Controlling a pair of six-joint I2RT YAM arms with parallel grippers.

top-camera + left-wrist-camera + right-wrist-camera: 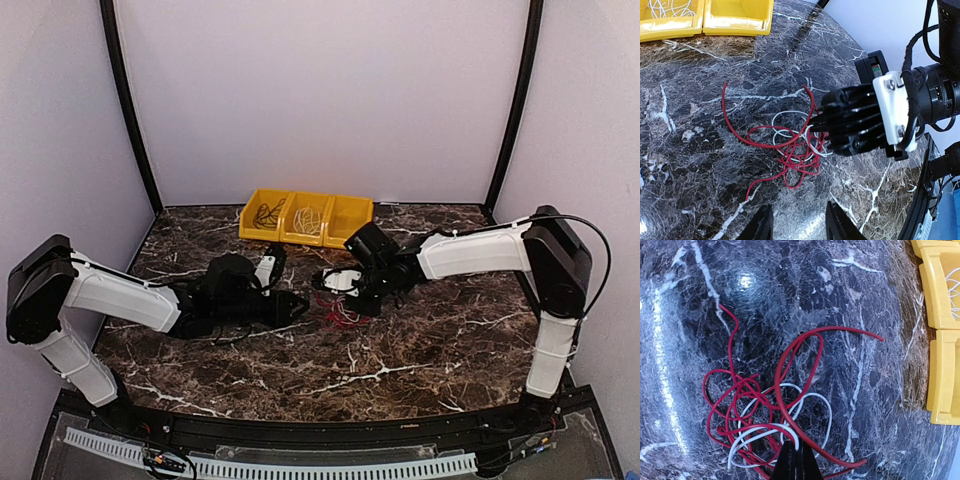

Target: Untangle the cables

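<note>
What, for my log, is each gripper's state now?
Left gripper: open, holding nothing.
Right gripper: shut on the tangled cables.

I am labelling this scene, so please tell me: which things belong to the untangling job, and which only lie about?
Job: tangle of thin red and white wires; right gripper, shut on it; left gripper, open nearby.
Lying about: yellow plastic three-compartment bin, with white wires inside; dark marble table.

Soft even light, glare on the table (742,282), wrist views bowed at edges
</note>
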